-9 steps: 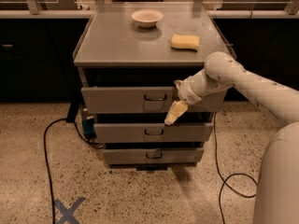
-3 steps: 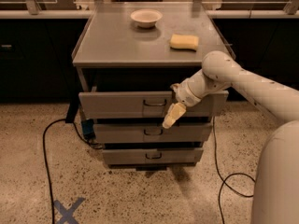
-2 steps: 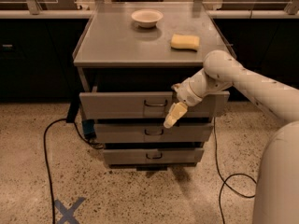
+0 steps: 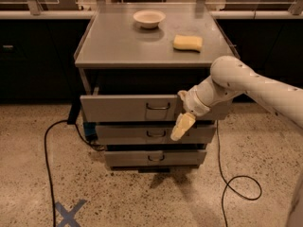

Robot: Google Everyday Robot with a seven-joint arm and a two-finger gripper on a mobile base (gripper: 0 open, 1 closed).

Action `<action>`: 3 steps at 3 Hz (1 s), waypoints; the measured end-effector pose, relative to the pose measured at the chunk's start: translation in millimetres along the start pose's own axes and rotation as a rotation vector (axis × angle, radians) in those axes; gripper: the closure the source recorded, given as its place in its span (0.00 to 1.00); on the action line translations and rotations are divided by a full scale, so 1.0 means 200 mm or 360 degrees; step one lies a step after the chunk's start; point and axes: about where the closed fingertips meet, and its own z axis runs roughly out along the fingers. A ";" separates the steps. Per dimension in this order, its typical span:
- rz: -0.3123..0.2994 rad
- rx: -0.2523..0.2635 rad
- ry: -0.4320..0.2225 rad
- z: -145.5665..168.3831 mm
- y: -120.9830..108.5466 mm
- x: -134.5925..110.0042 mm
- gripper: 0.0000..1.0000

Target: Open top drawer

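The top drawer is the grey, widest front of three in a grey metal cabinet. It stands pulled out a little from the cabinet, with a small dark wire handle at its centre. My gripper hangs in front of the drawer's right part, just right of and below the handle, with its pale yellow fingers pointing down over the middle drawer. It holds nothing that I can see. The white arm reaches in from the right.
On the cabinet top stand a white bowl and a yellow sponge. A bottom drawer sits below. Black cables lie on the speckled floor, with a blue tape cross at the front left. Dark counters stand behind.
The top drawer has slid out toward me a little. My gripper has moved slightly toward me and right, and is still moving.
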 end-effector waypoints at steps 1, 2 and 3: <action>0.0000 0.0000 0.0000 0.00 0.00 0.00 0.00; -0.0001 0.0000 0.0000 -0.02 0.00 -0.01 0.00; -0.0118 0.0073 0.0007 -0.02 -0.06 -0.11 0.00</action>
